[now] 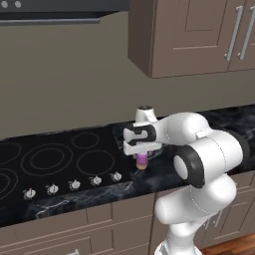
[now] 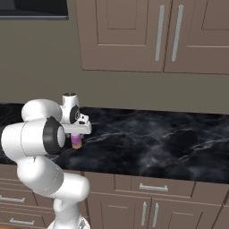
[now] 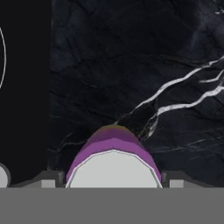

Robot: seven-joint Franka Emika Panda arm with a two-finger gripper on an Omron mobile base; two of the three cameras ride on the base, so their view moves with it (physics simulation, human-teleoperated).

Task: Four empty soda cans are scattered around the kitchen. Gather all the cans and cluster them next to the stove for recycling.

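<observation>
Hand view is looking pretty much straight down on a soda can (image 3: 113, 151): silver top sitting at 6 o'clock in the picture, purple wall fading to an orange-ish base just past it toward 12. It's standing upright on the black marble countertop (image 3: 144, 65), white veins running off toward 2 o'clock. Over at 9 o'clock the flat black glass of the stove (image 3: 24, 87) is taking up a strip, with a thin grey burner ring curving at the edge, so the can is parked just beside the cooktop, on the stone and not on the glass.

The gripper (image 3: 113, 177) is hanging right over the can, one finger stub (image 3: 46, 180) showing on each side of the silver top with a sliver of space between stub and can. Looks loosened rather than pinching, but honestly I can't tell for sure whether the pads are touching lower down.

From the left base view, the same can (image 1: 142, 160) is poking out under the gripper (image 1: 141, 153), sitting at about 3 o'clock from the row of silver knobs (image 1: 73, 185) along the stove front (image 1: 55, 159). Right base view is showing the can (image 2: 77, 142) under the white hand too, with the counter (image 2: 156, 138) stretching away to 3 o'clock and brown wall cabinets (image 2: 156, 36) hanging above.
</observation>
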